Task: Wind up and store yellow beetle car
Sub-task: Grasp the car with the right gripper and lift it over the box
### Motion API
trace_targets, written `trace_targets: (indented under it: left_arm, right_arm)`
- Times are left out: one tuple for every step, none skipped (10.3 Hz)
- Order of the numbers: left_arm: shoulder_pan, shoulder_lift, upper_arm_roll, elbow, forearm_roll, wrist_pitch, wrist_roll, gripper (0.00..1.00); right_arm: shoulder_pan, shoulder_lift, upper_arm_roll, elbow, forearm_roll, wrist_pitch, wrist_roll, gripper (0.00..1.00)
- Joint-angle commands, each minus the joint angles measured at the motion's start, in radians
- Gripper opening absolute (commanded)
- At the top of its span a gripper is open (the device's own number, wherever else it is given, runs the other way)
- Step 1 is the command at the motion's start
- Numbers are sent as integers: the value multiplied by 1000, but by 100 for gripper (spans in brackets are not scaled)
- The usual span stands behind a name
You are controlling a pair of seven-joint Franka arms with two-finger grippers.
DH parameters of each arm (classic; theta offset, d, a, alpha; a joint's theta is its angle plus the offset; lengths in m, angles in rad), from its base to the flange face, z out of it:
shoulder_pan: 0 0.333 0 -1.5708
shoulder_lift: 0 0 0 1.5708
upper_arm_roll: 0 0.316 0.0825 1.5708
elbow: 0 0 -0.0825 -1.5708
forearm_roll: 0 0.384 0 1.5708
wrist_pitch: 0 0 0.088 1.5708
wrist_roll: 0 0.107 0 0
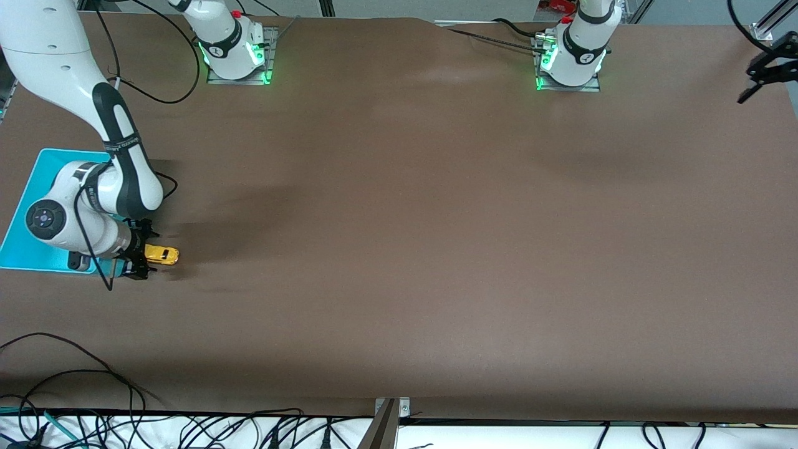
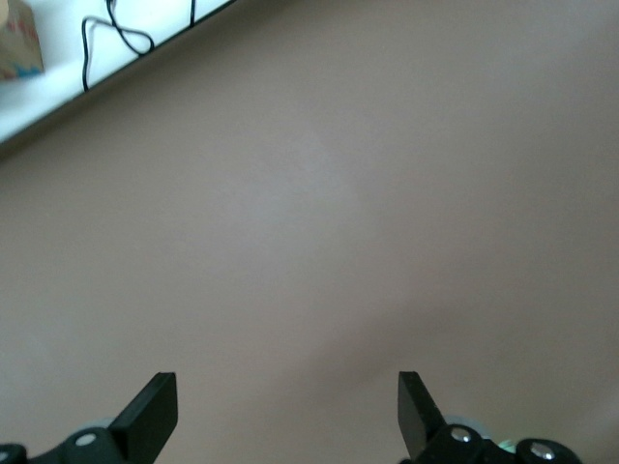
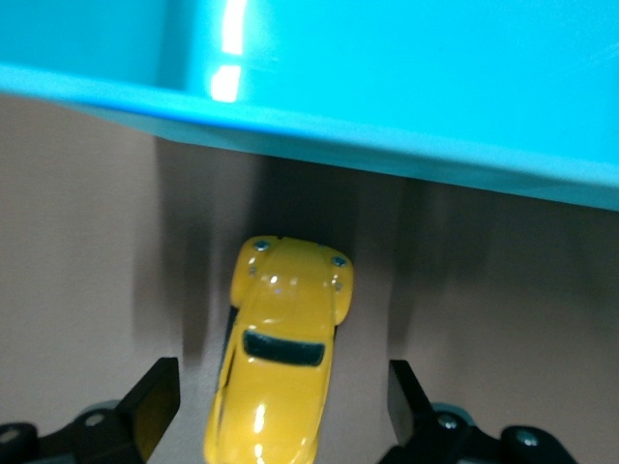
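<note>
Glossy yellow beetle car (image 3: 280, 360), shiny plastic turquoise bin (image 3: 406, 87) (strong highlights), matt brown table (image 1: 436, 218).

High front camera; two downward wrist cameras.

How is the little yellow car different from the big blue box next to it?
The yellow beetle car is tiny; the turquoise bin is far bigger. The car is rounded with dark windows; the bin is flat-walled and plain. The car sits between the open fingers of the right gripper; the bin is partly covered by that arm. Both rest on the brown table, side by side, at the right arm's end. The left gripper waits open.
</note>
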Motion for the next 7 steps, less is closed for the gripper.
trace_targets:
  left_arm:
    - [-3, 13, -46, 72, -12, -112, -286, 100]
    - [-3, 13, -75, 88, -12, -140, -374, 100]
    - [-3, 14, -78, 105, -12, -160, -406, 100]
    - [-6, 16, -86, 106, -12, -183, -419, 100]
    - [-18, 20, -92, 114, -9, -206, -445, 100]
    - [-41, 34, -91, 137, 20, -212, -468, 100]
    - [-67, 43, -86, 143, 42, -217, -474, 100]
  right_arm:
    - [-6, -26, 0, -33, -9, 24, 60, 40]
    - [-4, -29, 0, -31, -9, 21, 67, 26]
    - [-4, -37, 0, -28, -11, 20, 68, 18]
    - [0, -54, 0, -28, -9, -3, 68, 16]
    - [8, -69, 0, -17, -9, -49, 70, 16]
    - [19, -95, 0, -7, -13, -97, 77, 16]
    - [20, -120, 0, 21, -17, -159, 82, 16]
